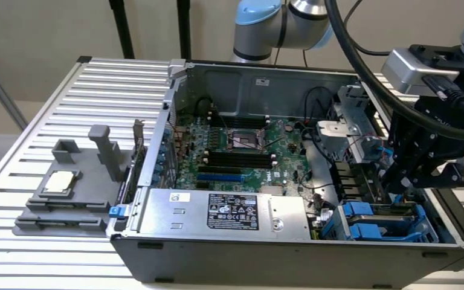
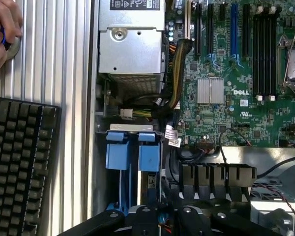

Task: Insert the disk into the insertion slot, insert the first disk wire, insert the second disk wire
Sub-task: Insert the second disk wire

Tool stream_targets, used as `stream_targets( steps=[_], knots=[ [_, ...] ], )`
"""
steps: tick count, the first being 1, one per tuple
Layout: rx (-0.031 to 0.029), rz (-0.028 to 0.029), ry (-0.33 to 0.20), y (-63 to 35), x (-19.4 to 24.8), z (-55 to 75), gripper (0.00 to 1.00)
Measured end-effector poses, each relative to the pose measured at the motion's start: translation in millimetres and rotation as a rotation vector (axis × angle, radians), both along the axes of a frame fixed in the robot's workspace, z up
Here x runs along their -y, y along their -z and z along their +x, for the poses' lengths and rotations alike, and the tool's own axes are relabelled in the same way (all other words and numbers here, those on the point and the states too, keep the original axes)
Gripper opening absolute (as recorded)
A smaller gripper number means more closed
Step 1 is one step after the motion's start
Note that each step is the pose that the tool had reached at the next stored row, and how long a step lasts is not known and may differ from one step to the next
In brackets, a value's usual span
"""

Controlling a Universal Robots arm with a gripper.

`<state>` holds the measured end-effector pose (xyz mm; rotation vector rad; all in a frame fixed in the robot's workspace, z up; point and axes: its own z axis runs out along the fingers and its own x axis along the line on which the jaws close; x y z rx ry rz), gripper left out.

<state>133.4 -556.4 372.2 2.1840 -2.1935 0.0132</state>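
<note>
Exterior view: one claw (image 1: 405, 181) hangs over the insertion slot (image 1: 385, 220) at lower right of the case; can't tell its opening. Wrist view: two blue tabs (image 2: 132, 150) mid-frame in the bay, one keyboard (image 2: 19, 162) lower left, one hand (image 2: 2, 29) upper left.

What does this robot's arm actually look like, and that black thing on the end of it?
The arm is built of rounded silver-grey tube sections with light blue caps at the joints. A thick black cable loops along it. Near the wrist sits a boxy silver-grey camera housing with a black plug. The tool at the end is a blocky matte black assembly of angular metal parts.
</note>
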Motion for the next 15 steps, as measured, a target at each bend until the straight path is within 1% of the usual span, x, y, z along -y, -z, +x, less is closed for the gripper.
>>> stream_targets(
  steps=[3,4,5,8,9,10,15],
  knots=[
    [0.0,-0.0108,0.0,0.8,-0.8,0.4,0.24],
    [0.0,-0.0124,0.0,1.3,-0.8,0.4,0.24],
    [0.0,-0.0129,0.0,1.8,-0.8,0.4,0.16],
    [0.0,-0.0131,0.0,4.0,-0.7,0.5,0.16],
    [0.0,-0.0132,0.0,4.7,0.1,0.5,0.16],
    [0.0,-0.0108,0.0,5.9,2.3,0.5,0.16],
    [0.0,0.0066,-0.005,12.9,11.3,-0.4,0.16]
  ],
)
